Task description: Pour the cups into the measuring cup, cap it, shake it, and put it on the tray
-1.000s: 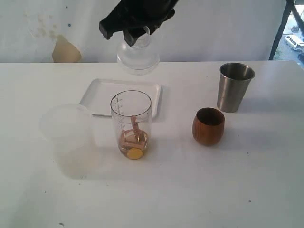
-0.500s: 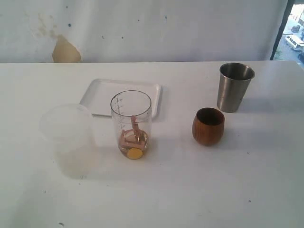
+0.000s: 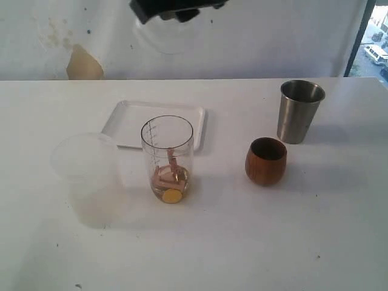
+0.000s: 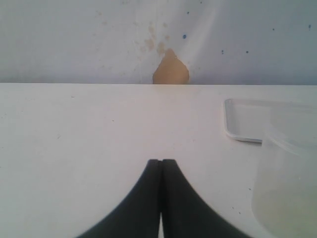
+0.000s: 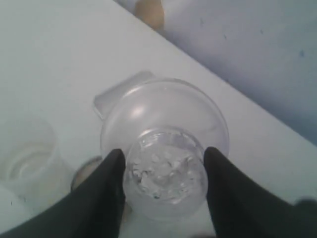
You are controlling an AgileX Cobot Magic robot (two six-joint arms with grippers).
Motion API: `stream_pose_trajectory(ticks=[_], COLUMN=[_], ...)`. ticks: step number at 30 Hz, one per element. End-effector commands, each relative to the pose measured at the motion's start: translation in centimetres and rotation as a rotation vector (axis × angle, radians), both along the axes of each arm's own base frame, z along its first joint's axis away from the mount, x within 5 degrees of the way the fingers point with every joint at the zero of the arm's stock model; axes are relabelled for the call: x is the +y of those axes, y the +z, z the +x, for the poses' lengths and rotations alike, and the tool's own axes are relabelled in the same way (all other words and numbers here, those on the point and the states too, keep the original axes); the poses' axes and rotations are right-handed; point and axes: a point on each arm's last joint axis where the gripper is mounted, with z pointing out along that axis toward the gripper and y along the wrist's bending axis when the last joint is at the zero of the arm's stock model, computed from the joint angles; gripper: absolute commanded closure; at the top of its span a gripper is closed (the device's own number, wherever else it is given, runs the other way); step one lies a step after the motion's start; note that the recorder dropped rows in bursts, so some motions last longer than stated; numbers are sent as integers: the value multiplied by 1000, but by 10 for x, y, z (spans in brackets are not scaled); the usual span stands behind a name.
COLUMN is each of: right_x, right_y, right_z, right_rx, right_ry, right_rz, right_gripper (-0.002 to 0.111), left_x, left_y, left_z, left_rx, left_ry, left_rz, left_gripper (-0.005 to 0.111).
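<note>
right pincer point(image 5: 164, 166) clamped on a clear domed lid point(image 5: 163, 114), high above the surface point(image 3: 242, 242); measuring cup point(image 3: 167, 159) (small pieces inside) upright well below it, just before the tray point(image 3: 130, 121); left pincer point(image 4: 161, 168) closed tight, empty

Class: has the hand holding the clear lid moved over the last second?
Yes. The right hand and clear lid have risen in the exterior view: earlier just above the tray's far rim, now well clear, at the picture's top.

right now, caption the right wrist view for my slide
right gripper holding a clear domed cap by its neck, white tray below
</note>
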Motion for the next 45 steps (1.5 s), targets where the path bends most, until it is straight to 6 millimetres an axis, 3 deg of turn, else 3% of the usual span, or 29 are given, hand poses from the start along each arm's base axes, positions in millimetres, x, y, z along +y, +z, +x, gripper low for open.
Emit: stream_pose_trajectory(ticks=[1, 4, 7, 14, 17, 26, 33, 40, 43, 45], right_x=[-41, -52, -54, -60, -57, -34, -29, -38, -36, -35], right_y=[9, 2, -17, -103, -140, -229, -258, -260, -254, -248], right_z=[-28, -40, -54, -69, -80, -62, -39, -32, -30, -29], right_rx=[155, 237, 342, 593, 704, 618, 534, 545, 516, 500], right_ry=[-174, -232, -198, -204, -151, -51, -45, -82, -71, -69], right_rz=[-115, -111, -104, -280, -277, -181, -224, -221, -203, -188], right_gripper=[108, 108, 108, 108, 108, 108, 108, 107, 91, 71], left_x=[0, 0, 0, 0, 0, 0, 0, 0, 0, 0], left_y=[1, 1, 1, 1, 1, 1, 1, 1, 1, 1], left_z=[0, 0, 0, 0, 0, 0, 0, 0, 0, 0], left_rx=[1, 1, 1, 1, 1, 1, 1, 1, 1, 1], left_ry=[1, 1, 1, 1, 1, 1, 1, 1, 1, 1], left_rz=[-11, -11, -11, -11, -11, -11, -11, -11, -11, -11], left_gripper=[3, 3, 3, 3, 3, 3, 3, 3, 3, 3])
